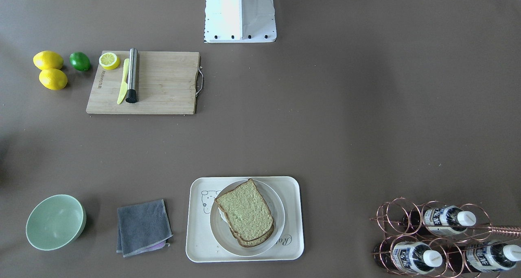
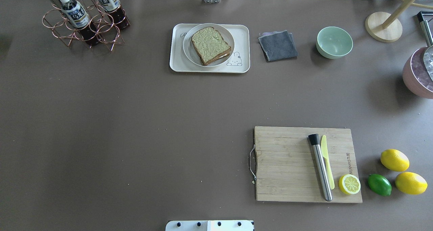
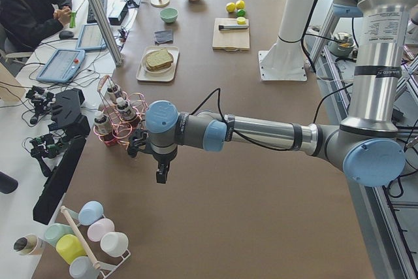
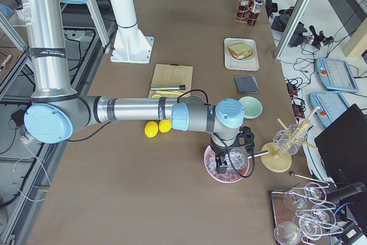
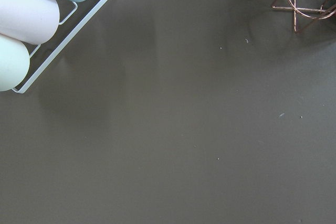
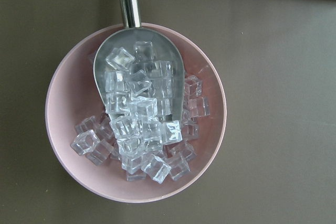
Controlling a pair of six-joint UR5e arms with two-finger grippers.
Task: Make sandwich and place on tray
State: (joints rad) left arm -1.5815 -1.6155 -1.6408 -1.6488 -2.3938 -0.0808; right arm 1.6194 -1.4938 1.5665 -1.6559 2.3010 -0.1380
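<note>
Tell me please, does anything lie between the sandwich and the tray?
Yes. A round white plate sits on the tray, and the sandwich rests on that plate, not on the tray itself.

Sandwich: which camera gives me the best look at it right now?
Exterior front-facing: the sandwich is nearest and largest there, both slices' edges showing, on the plate on the tray. Overhead shows it smaller, toward the far edge. Both side views show it tiny. Neither wrist camera shows it.

table (image 2: 135,122): brown | tray (image 2: 176,55) | cutting board (image 2: 287,163) | cloth (image 2: 278,45) | bowl (image 2: 334,42) | lemons (image 2: 394,160) | lime (image 2: 379,184)
</note>
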